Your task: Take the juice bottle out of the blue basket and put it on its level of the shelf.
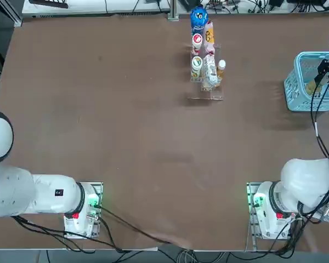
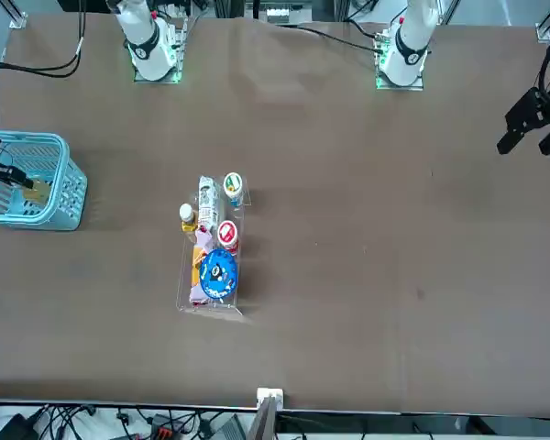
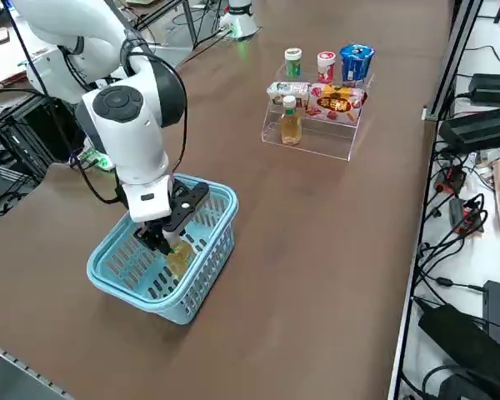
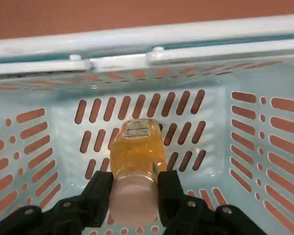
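Jaws: the right gripper (image 4: 136, 183) is clenched on the juice bottle (image 4: 138, 154), one finger at each side by its pale cap.
Juice bottle: inside the blue basket (image 3: 162, 250), its amber body reaching away from the jaws.
Wrist view only: a small pale label (image 4: 136, 129) on the bottle, and the slotted inner walls around it.
Side view only: the whole basket rim, with the right arm (image 3: 133, 125) reaching down over it.
Hidden: the jaws cover part of the bottle in the side view; in the top view the wrist and cables cross the basket.
Cut off: the basket runs past the picture's edge in the top and front views.
Hard to make out: the writing on the label, and whether the bottle touches the basket's floor.
Shelf: the clear shelf (image 3: 321, 137) stands on the tabletop (image 3: 317, 250), well apart from the basket, to its left.
Shelf load, counted: six things; one white-capped amber bottle (image 3: 290, 123), one green-topped container (image 3: 293, 62), one red-topped container (image 3: 326, 67), one blue-topped container (image 3: 356, 62), one whitish pack (image 3: 288, 92), one colourful packet (image 3: 337, 102).
Basket count: one, with one bottle seen in it.
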`<action>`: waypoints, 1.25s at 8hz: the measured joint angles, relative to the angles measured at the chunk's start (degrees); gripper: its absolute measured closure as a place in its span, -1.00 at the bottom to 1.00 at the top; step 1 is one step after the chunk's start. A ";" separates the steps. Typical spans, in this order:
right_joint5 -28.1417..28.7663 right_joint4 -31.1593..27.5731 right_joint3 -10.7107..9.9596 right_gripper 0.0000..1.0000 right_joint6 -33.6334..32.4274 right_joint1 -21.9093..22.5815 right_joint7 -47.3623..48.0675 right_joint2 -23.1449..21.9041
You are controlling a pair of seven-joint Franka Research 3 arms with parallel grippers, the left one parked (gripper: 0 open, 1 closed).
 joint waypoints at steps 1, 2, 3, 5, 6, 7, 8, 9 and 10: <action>0.00 0.00 0.00 -0.06 0.00 0.00 0.00 -0.01; 0.00 0.03 0.01 -0.06 0.00 0.00 0.00 -0.04; 0.00 0.22 0.04 -0.06 -0.08 0.01 0.00 -0.15; 0.00 2.60 0.20 -0.06 -3.45 0.03 0.00 -1.09; 0.00 4.87 0.34 -0.06 -7.18 0.03 0.00 -2.00; 0.00 7.40 0.59 -0.06 -11.28 0.06 0.00 -3.07; 0.00 9.99 0.84 -0.06 -15.11 0.20 -0.02 -4.07; 0.00 12.47 1.05 -0.06 -18.29 0.70 -0.07 -4.72; 0.00 14.58 1.26 -0.06 -20.37 1.77 -0.07 -5.03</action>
